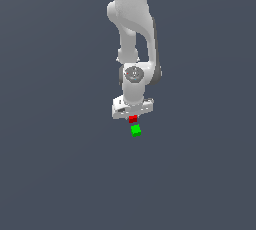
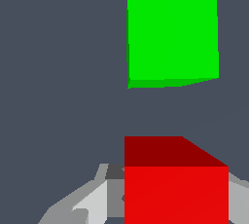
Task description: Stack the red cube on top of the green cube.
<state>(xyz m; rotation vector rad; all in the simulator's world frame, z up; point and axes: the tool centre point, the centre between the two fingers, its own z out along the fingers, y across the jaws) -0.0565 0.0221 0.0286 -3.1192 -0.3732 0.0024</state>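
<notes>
While the white robot arm [image 1: 131,29] reaches down from the top of the exterior view, its end effector [image 1: 133,119] hangs at the middle of the frame above a plain dark grey-blue surface [image 1: 55,174]. Tucked right under the end effector's flat white body is the red cube [image 1: 133,119], a tiny bright-red block. Just below it in this view sits the green cube [image 1: 136,130], equally tiny and bright green, resting on the surface. The two cubes look close together here but do not overlap.

From the wrist view, the red cube [image 2: 176,194] fills the near part of the picture, its darker red face turned toward the green one. Pale grey fingers [image 2: 90,203] show on either side of it, pressed against its flanks, so the end effector is pinching the red cube. The green cube [image 2: 172,35] lies apart from it, with a clear band of bare surface [image 2: 58,72] between the two. It appears slightly turned, one darker green side just visible along an edge.
</notes>
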